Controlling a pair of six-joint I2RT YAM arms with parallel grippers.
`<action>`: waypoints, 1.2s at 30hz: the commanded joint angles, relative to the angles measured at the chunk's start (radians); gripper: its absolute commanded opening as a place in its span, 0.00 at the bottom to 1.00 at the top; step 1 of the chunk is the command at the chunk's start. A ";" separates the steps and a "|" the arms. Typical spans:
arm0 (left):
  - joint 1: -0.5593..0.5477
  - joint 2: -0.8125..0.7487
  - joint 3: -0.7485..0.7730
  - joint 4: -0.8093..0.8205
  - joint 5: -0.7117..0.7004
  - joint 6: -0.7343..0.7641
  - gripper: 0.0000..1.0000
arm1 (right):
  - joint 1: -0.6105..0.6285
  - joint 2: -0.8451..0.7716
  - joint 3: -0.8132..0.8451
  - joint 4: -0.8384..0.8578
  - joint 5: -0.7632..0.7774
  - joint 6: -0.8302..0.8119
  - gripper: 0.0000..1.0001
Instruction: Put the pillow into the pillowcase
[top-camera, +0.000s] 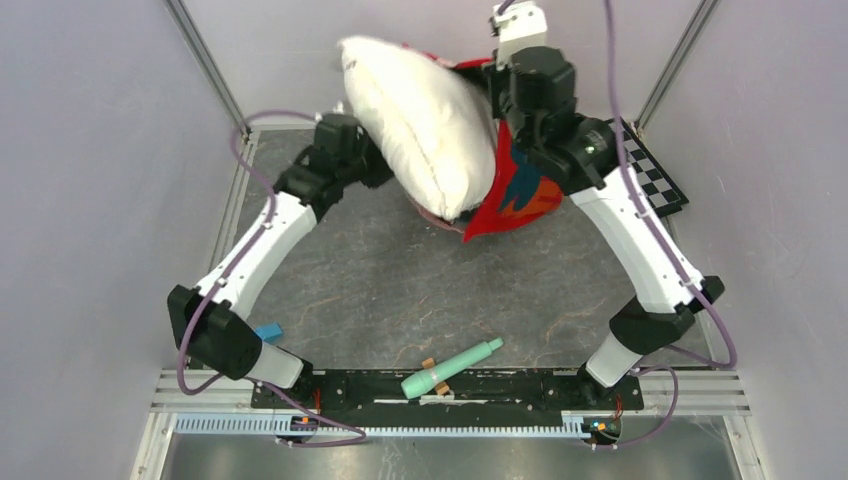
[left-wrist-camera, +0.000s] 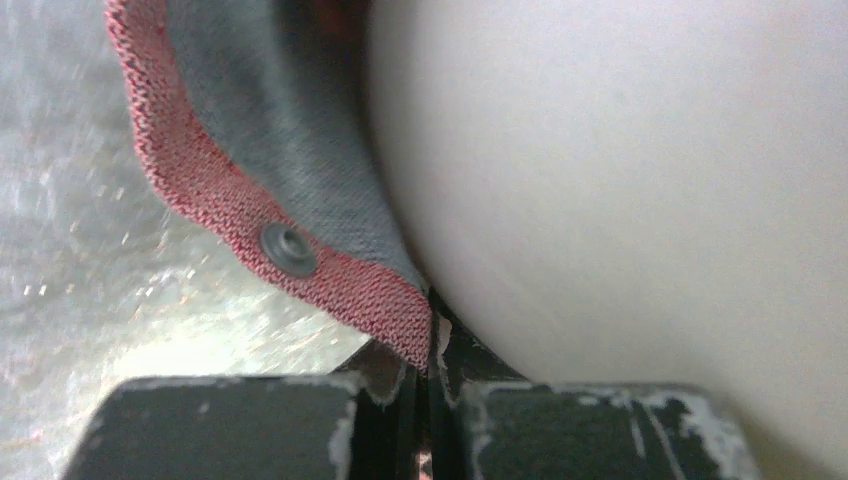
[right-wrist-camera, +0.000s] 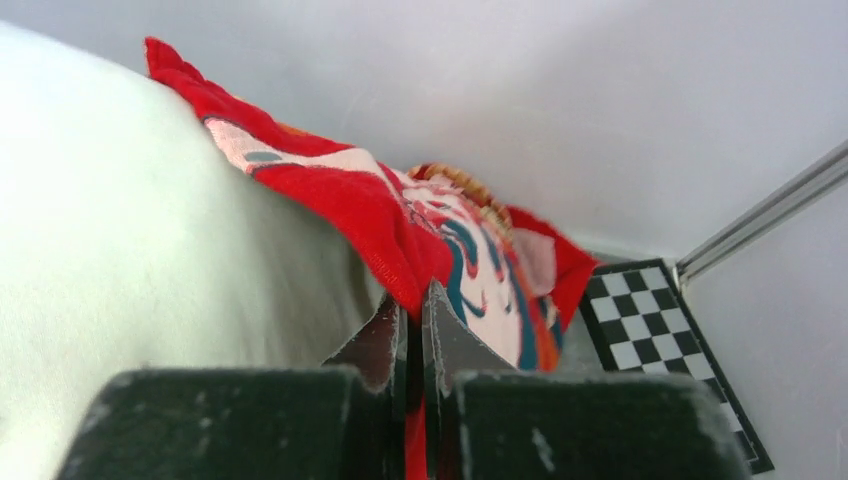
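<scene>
Both arms grip the pillowcase (top-camera: 520, 190), with the white pillow (top-camera: 425, 125) tilted between them at the far side of the table (top-camera: 400, 290).
The left gripper (left-wrist-camera: 430, 335) is clamped on the pinkish hem near a metal snap (left-wrist-camera: 288, 247), and the pillow presses just beside it. The right gripper (right-wrist-camera: 412, 325) is pinched on the red printed edge. These 2 grips are on opposite sides of the pillow.

Both arms (top-camera: 640, 240) have white links (top-camera: 255, 250), black joints (top-camera: 225, 340), purple cables (top-camera: 609, 60)
</scene>
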 joint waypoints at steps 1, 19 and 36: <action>-0.005 -0.099 0.407 -0.106 -0.026 0.183 0.03 | -0.039 -0.127 -0.019 0.233 -0.061 -0.037 0.00; -0.009 0.253 1.240 -0.149 -0.053 0.091 0.03 | -0.099 -0.213 -0.042 0.587 -0.251 0.092 0.00; 0.055 0.273 1.235 -0.065 0.067 -0.067 0.03 | -0.169 -0.276 -0.105 0.728 -0.223 0.076 0.00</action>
